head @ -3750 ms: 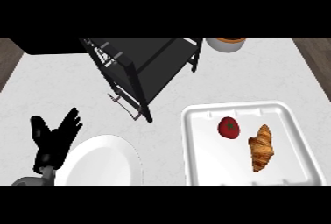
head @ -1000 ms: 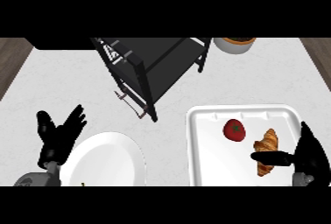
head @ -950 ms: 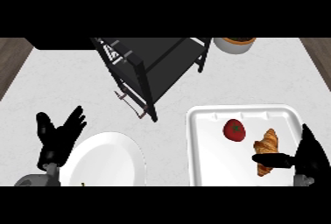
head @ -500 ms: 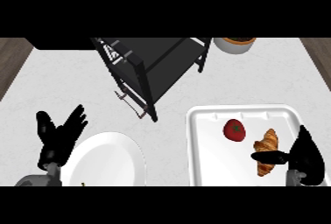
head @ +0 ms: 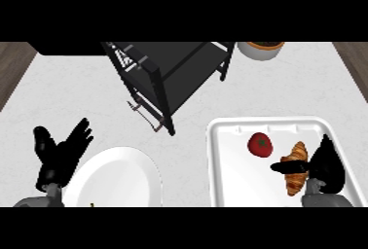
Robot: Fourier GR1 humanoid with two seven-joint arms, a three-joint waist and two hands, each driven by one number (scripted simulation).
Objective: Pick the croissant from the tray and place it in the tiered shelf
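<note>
Holding tomato (head: 260,144) and croissant (head: 294,182), the tray (head: 236,182) lies under the right hand (head: 327,165) — spread, thumb across the croissant.

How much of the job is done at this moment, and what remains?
Nothing is finished yet: the croissant lies on the tray. In hand: the right hand is at the croissant, thumb across it, not closed round it. Left: grasp it, lift it and put it in the shelf. The left hand rests open beside the plate.
</note>
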